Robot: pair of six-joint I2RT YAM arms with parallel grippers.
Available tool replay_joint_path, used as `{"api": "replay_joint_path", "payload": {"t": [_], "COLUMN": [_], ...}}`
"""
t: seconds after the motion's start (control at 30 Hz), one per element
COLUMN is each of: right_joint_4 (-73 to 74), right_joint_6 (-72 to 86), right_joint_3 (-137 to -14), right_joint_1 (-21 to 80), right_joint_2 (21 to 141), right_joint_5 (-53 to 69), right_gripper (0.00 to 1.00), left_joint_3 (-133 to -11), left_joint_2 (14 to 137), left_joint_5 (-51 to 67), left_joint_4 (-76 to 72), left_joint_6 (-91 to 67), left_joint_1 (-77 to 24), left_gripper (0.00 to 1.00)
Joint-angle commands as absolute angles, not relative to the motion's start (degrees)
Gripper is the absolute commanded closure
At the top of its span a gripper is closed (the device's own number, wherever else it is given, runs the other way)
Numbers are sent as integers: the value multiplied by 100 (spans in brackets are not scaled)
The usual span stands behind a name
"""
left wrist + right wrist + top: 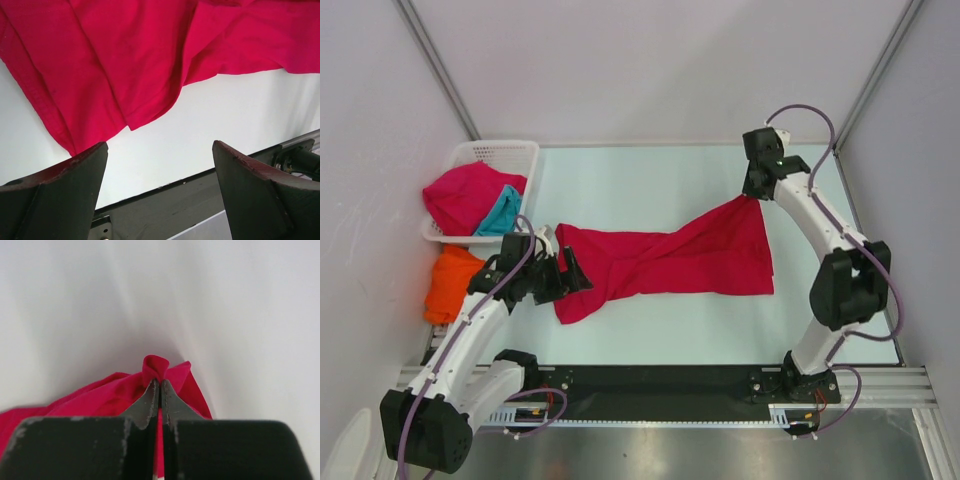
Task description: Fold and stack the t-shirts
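A crimson-red t-shirt (670, 262) lies twisted across the middle of the table. My right gripper (754, 196) is shut on its far right corner (160, 371) and lifts it a little. My left gripper (563, 272) is open and empty at the shirt's left end; the cloth (125, 65) lies just beyond its fingers (65, 185). A second crimson-red t-shirt (465, 193) and a teal t-shirt (502, 212) sit in the basket. A bright orange t-shirt (452, 280) lies on the table at the far left.
A white lattice basket (505, 154) stands at the back left. The black front rail (660, 385) runs along the table's near edge and shows in the left wrist view (165, 200). White walls close in the left, back and right sides.
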State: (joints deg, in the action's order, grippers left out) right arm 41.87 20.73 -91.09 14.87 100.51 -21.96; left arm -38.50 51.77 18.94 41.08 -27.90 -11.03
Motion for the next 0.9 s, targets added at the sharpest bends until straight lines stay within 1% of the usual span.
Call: {"api": "replay_joint_path", "payload": {"t": [0.0,0.3,0.47,0.7,0.73,0.77,0.83,0.87], "right_joint_4": [4262,4798,5211,5730,5774,5827,5914,5932], "right_joint_6": [2144,2548,2996,3602,3664,3700,3762,3770], "right_joint_3": [-8439,-7445,-6918,-6337,-6267,-6241,-6240,-6258], "right_joint_1": [1678,2223,2715,2909,2909,2900,2839,2821], "right_joint_2": [9274,8237,7893,7489,7427,7401,7392,7426], "right_joint_5": [-2566,-2935,-3084,-3225,-3347,-3401,-3524,-3559], "right_gripper": [100,100,100,100,97,88,82,64], "left_joint_3": [-4069,-4096,-4052,-4166,-4192,-4201,-4219,-4219], "left_joint_2": [5150,5106,5071,5150,5159,5168,5186,5186], "left_joint_5": [2127,2224,2285,2311,2312,2329,2347,2347], "left_joint_4": [4008,4113,4131,4157,4157,4157,4157,4157], "left_joint_6": [-2637,-2567,-2584,-2531,-2531,-2531,-2523,-2522], "left_joint_1": [-1125,-1125,-1125,-1125,-1125,-1125,-1125,-1125], "left_gripper": [9,9,9,9,9,9,9,9]}}
